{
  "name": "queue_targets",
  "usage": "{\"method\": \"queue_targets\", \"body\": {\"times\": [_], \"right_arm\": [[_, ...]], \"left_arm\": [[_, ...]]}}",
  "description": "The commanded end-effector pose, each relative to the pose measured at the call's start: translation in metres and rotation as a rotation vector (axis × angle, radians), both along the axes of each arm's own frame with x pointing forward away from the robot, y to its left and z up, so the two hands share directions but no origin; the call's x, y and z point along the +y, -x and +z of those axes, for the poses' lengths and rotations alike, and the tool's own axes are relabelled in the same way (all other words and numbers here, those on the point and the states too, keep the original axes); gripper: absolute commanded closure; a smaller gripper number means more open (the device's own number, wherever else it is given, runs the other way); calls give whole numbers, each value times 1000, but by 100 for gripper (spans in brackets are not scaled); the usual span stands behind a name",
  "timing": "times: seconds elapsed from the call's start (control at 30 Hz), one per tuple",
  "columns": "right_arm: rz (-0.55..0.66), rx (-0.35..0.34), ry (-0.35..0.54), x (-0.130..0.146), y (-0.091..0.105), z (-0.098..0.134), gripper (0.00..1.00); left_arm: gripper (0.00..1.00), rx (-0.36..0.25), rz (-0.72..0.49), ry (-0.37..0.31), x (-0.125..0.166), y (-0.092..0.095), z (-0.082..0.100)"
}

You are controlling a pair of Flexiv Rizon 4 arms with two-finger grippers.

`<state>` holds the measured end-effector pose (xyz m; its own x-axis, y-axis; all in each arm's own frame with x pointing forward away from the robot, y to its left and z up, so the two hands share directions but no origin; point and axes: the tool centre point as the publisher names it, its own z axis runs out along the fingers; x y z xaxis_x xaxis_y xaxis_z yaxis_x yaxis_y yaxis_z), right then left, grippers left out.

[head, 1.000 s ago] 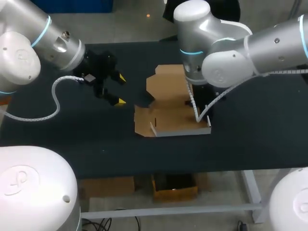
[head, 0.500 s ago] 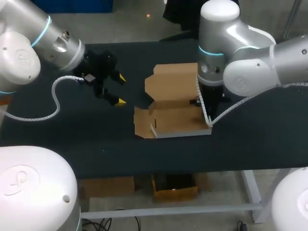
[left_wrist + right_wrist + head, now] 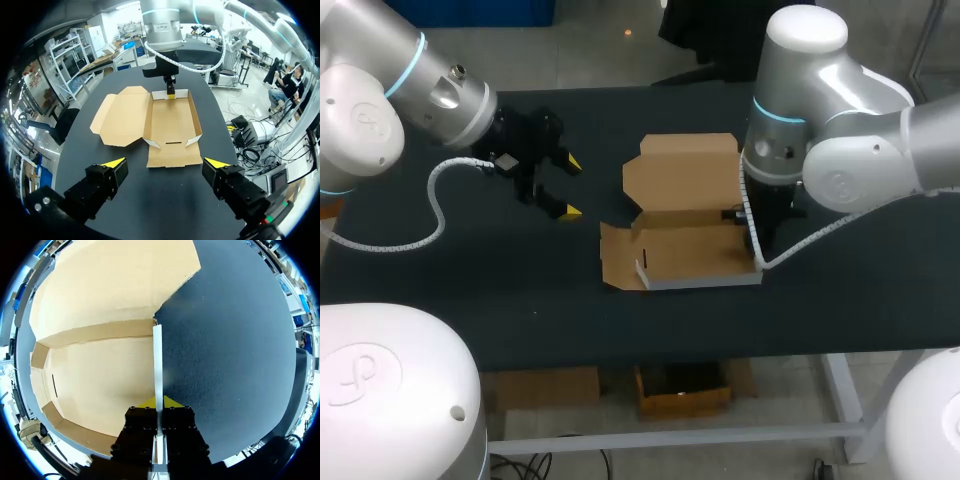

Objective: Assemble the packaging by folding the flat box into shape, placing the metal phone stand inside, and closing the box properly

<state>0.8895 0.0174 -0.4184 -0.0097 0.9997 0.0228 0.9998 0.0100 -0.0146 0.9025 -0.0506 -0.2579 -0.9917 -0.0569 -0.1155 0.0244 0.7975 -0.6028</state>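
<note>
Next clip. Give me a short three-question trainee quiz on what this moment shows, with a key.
1. True or false: the left hand is shut on the box.
2. What does the right hand grip? A) the lid B) a side wall of the box C) nothing
3. Fill in: the box's lid lies ____ on the table.
Key: 1 false, it is open and clear of the box. 2 B. 3 open.
</note>
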Motion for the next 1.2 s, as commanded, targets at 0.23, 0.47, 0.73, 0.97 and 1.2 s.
{"method": "queue_targets", "body": {"times": [0.23, 0.47, 0.73, 0.97, 1.2], "right_arm": [[-3, 19, 7, 0, -3, 2, 100], [-8, 29, 10, 0, -3, 0, 100], [-18, 34, 11, 0, -3, 0, 100], [-18, 34, 11, 0, -3, 0, 100], [-18, 34, 11, 0, -3, 0, 100]], "left_arm": [[0, 2, 0, -4, 0, 0, 1], [0, 2, 0, -4, 0, 0, 1], [0, 2, 0, -4, 0, 0, 1], [0, 2, 0, -4, 0, 0, 1], [0, 2, 0, -4, 0, 0, 1]]}}
